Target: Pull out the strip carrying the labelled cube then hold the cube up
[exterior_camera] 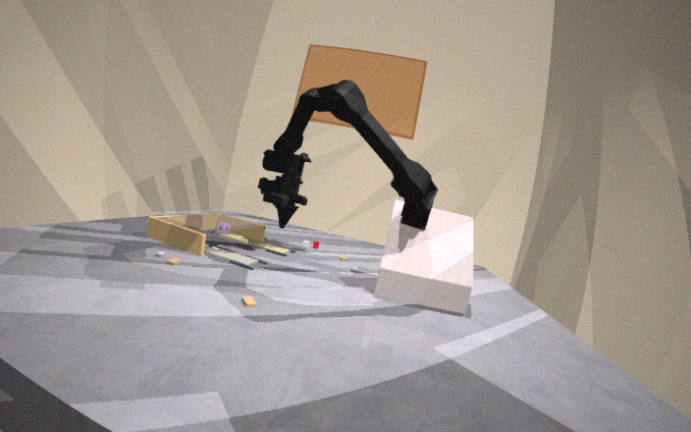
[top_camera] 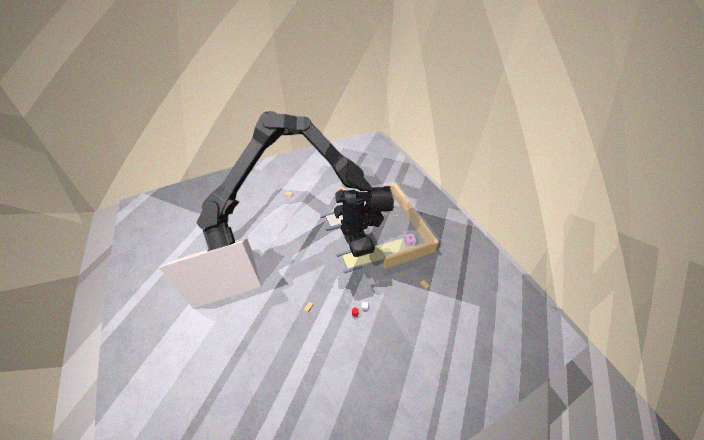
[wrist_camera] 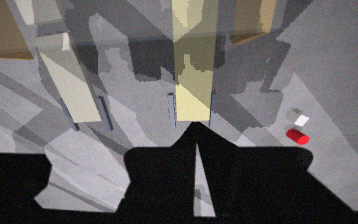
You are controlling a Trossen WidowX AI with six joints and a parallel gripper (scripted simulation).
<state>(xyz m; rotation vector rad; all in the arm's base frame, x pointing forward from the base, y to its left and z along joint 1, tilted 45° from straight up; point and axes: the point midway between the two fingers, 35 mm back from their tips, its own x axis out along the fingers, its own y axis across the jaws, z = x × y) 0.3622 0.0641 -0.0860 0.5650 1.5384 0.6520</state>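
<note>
A yellow strip [top_camera: 353,260] [exterior_camera: 270,247] [wrist_camera: 194,107] shows no break in its visible length. A pink marked cube [top_camera: 410,239] [exterior_camera: 223,227] sits at its far end, inside the walled frame. A cream strip [top_camera: 333,221] [exterior_camera: 234,255] [wrist_camera: 75,97] lies beside it; a gap crosses it in the wrist view. Its far end is hidden by the arm in the top view and by the wall in the exterior view. My gripper [exterior_camera: 283,224] [wrist_camera: 195,125] is shut and empty, pointing down above the table near the yellow strip's near end.
Thin blue-grey rails [wrist_camera: 171,110] flank the strips' near ends. The wooden wall [top_camera: 415,212] [exterior_camera: 176,237] surrounds their far ends. A red cylinder [top_camera: 355,312] [wrist_camera: 298,137] and a white block [top_camera: 364,306] [wrist_camera: 301,120] lie to one side. Small orange blocks [top_camera: 308,307] [exterior_camera: 248,301] are scattered around.
</note>
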